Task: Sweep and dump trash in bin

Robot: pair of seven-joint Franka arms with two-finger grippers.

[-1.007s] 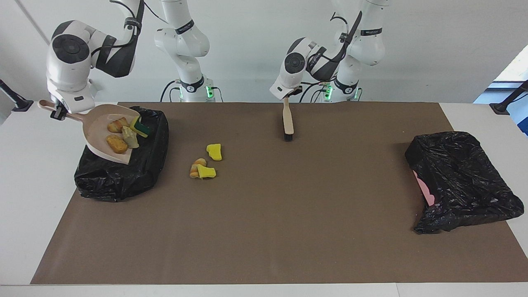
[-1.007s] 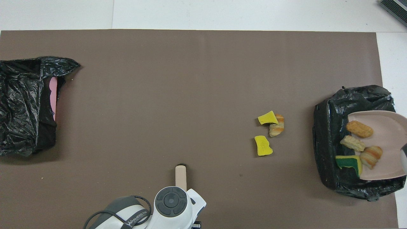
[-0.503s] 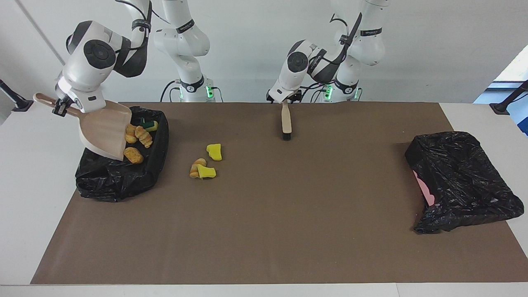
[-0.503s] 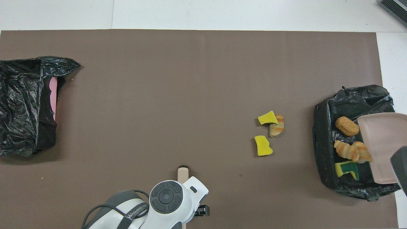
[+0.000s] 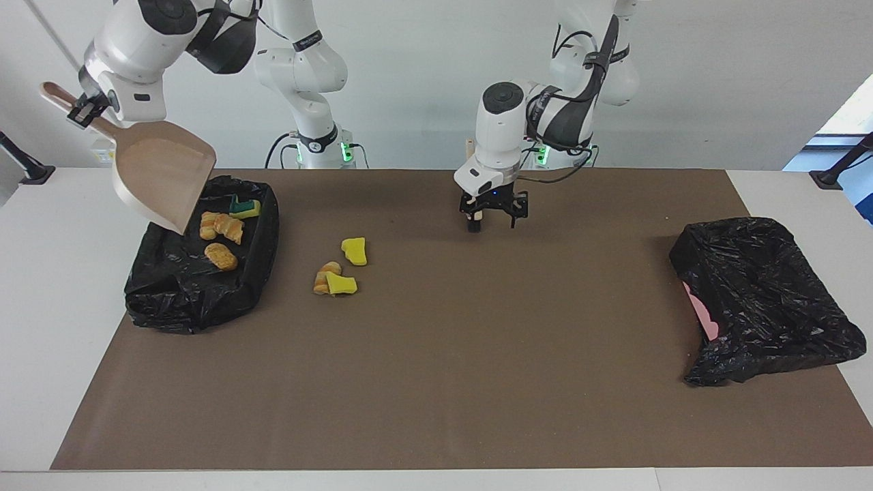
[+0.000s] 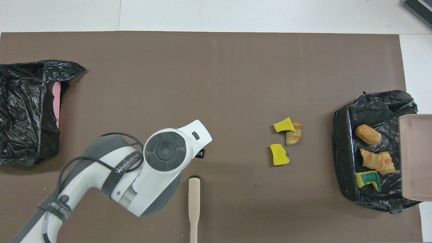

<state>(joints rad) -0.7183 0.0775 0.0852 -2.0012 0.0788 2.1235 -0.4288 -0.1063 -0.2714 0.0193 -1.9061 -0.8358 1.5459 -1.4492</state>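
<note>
My right gripper [image 5: 85, 109] is shut on the handle of the beige dustpan [image 5: 160, 181], which hangs raised and tipped over the black-lined bin [image 5: 177, 300] at the right arm's end; the pan [image 6: 416, 155] looks empty. In the bin [image 6: 344, 162] lie three pastry lumps [image 6: 368, 134] [image 6: 376, 161] and a green-backed sponge [image 6: 368, 179]. Loose on the mat are two yellow sponge chunks [image 5: 354, 250] [image 5: 341, 284] and a pastry lump [image 5: 327, 271]. My left gripper [image 5: 494, 213] is open over the bristle end of the beige brush [image 6: 194, 206], which lies flat on the mat.
A second bin with a black liner [image 5: 764, 307] and a pink edge lies at the left arm's end of the table. The brown mat [image 5: 443, 382] covers most of the table. The left arm hides part of the mat in the overhead view.
The right gripper lifted and tipped the dustpan, and its trash slid into the bin. The left gripper let go of the brush, which now lies flat, and opened above it.
</note>
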